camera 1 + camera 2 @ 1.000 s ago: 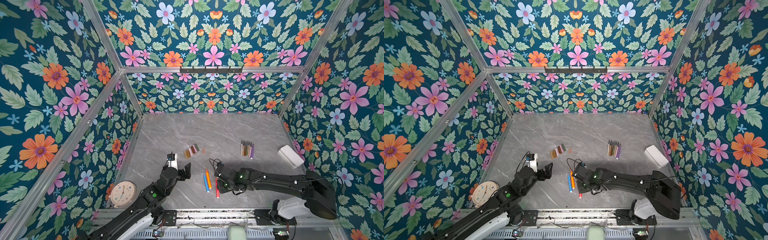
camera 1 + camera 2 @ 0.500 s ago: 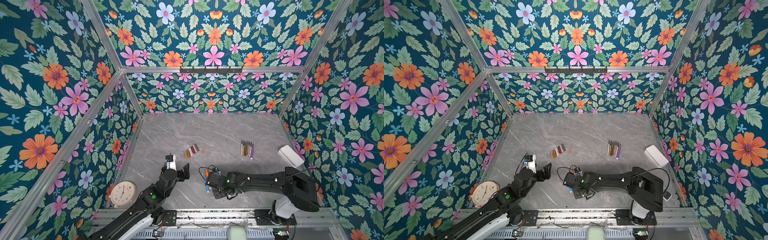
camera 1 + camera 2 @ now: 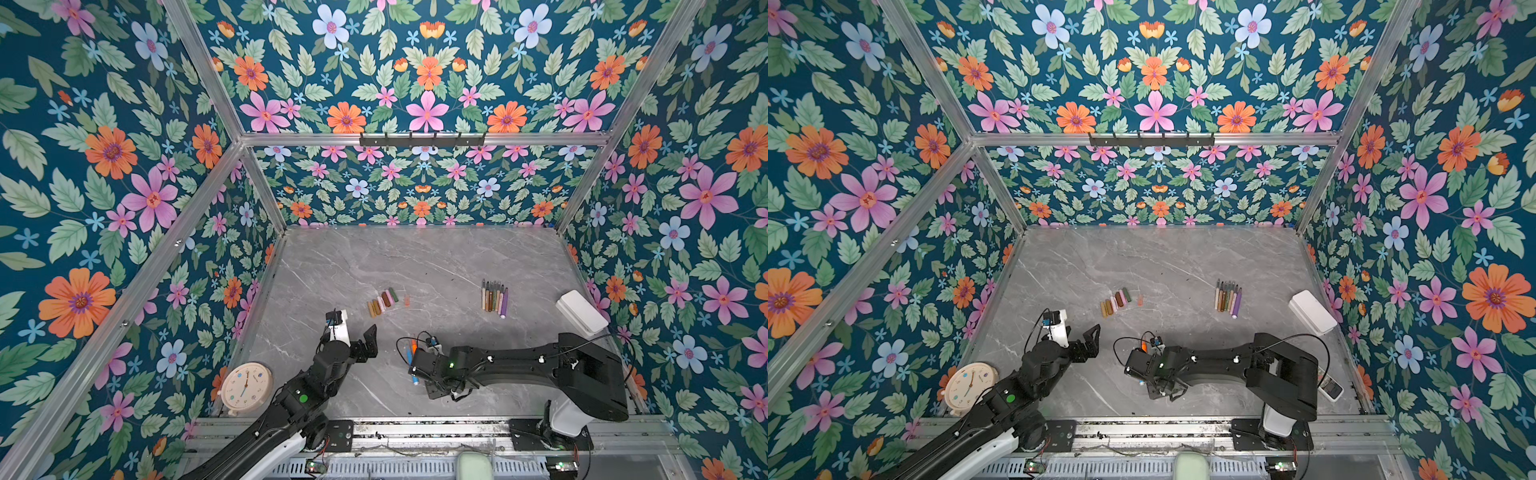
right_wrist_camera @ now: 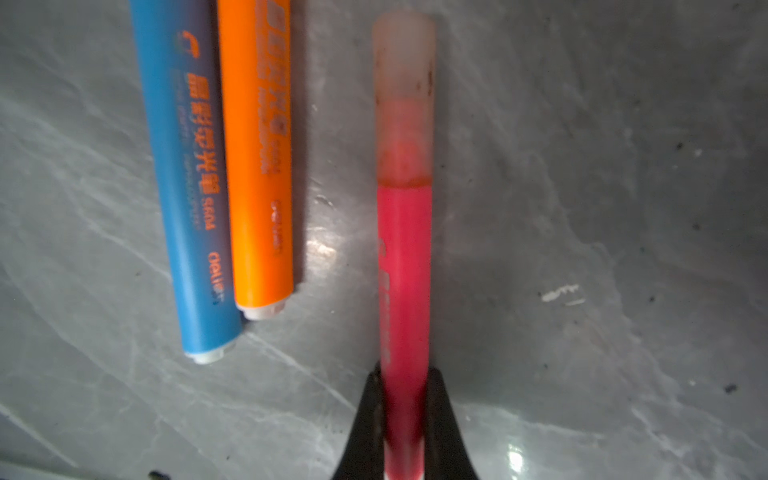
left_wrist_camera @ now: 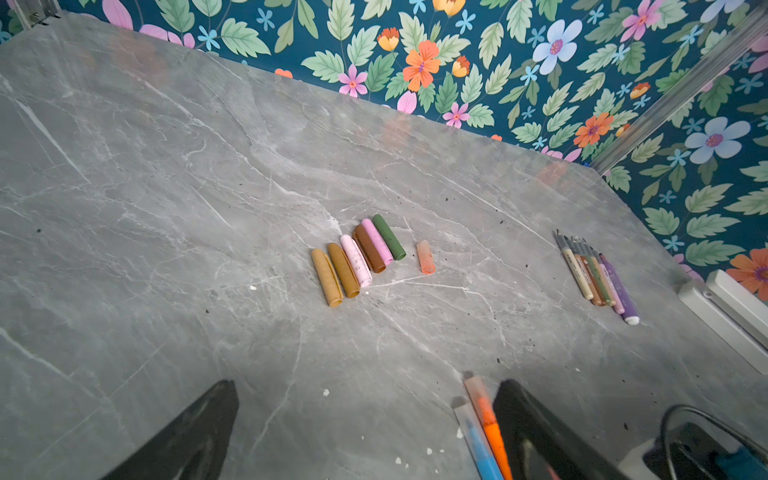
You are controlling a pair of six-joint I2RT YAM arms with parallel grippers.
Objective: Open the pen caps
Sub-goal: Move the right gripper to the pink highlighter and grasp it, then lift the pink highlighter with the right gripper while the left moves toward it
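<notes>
My right gripper is clamped on the rear end of a red pen, its black fingers pinching the barrel from both sides. The pen runs straight out from my grip, low along the grey marble table. Whether it rests on the surface I cannot tell. Its cloudy cap is on, at the end farthest from my fingers.

Just beside that pen, not touching it, an orange pen and a blue pen lie pressed side by side (both carry small printed lettering).

My left gripper hangs near the right one, spread wide with nothing between its fingers.

Farther out, ahead of both grippers, six loose pen caps lie packed in a row: two gold, two pink, a brown and a green. A translucent orange cap lies just apart from them.

Well ahead of my right arm sits a tight bundle of uncapped pens, with a white box by the wall beyond. A round clock lies behind my left gripper.
</notes>
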